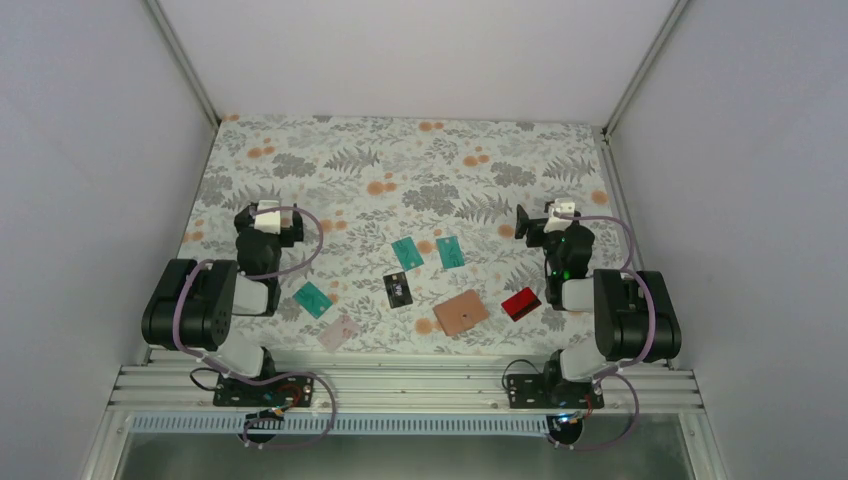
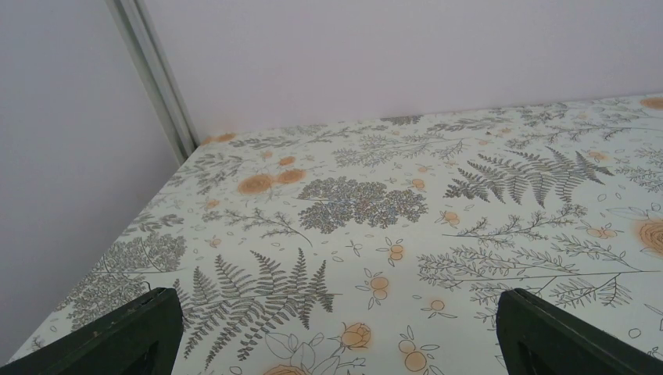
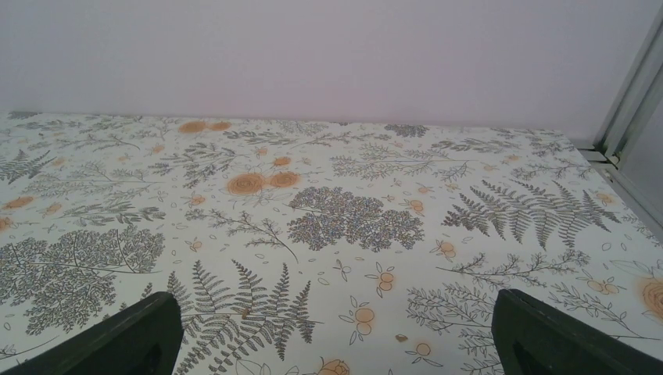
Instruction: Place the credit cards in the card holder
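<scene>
6 credit cards [image 1: 398, 289] lie near the card holder [image 1: 461, 313] (all flat); left gripper [image 2: 338, 295] and right gripper [image 3: 336, 295] spread.

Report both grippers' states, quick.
Left gripper: open wide, holding nothing.
Right gripper: open wide, holding nothing.

The floral table [image 1: 400, 150] carries six credit cards [image 1: 407, 253] and the card holder [image 1: 461, 313].

Teal, black, pink, red credit cards [image 1: 408, 253]; tan card holder [image 1: 461, 313]; fern-patterned tablecloth [image 1: 400, 160].
</scene>
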You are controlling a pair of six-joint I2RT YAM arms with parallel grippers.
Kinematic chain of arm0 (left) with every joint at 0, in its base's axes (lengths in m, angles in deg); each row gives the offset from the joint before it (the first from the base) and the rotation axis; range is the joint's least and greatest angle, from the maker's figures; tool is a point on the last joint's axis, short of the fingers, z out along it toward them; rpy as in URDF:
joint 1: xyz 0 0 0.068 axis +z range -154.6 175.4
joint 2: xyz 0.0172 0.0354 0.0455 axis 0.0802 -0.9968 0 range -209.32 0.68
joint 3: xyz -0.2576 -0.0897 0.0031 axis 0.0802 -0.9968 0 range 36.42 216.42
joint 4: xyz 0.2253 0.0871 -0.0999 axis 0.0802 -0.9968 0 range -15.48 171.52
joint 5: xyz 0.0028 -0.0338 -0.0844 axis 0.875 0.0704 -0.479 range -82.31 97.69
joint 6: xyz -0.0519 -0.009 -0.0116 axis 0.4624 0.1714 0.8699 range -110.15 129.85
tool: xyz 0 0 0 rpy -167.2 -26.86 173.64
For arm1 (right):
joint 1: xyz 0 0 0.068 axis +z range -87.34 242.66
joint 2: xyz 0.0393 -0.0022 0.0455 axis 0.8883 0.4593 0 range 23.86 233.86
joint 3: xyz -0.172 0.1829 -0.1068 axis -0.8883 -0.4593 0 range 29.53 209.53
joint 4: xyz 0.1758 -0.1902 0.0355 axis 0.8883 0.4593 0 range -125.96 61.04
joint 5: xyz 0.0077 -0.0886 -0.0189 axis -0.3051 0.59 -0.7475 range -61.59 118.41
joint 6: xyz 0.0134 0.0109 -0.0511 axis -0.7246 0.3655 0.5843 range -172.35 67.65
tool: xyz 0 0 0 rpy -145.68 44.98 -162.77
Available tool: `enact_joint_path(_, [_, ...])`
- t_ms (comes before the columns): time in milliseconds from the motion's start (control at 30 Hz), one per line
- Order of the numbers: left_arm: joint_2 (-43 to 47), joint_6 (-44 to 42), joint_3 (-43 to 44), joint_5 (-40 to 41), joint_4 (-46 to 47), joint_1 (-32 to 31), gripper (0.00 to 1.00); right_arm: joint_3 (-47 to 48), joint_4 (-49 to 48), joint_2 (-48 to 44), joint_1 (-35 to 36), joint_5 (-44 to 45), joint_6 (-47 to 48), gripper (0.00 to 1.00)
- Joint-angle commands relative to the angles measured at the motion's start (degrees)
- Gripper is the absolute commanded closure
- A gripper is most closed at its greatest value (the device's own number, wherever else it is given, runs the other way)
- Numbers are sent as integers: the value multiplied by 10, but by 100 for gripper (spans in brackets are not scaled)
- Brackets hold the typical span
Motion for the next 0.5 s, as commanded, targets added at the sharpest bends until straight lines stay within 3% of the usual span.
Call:
enact_joint_path(0, [4, 1, 1, -11, 27, 2, 0, 6, -29, 2, -3, 2, 7, 0])
enact_joint_path(367, [22, 12, 11, 22, -5, 2, 0, 10, -24, 4, -3, 1, 6, 0])
enact_joint_path(467, [67, 34, 92, 54, -183, 1, 0, 15, -8, -10, -1, 20, 3, 0])
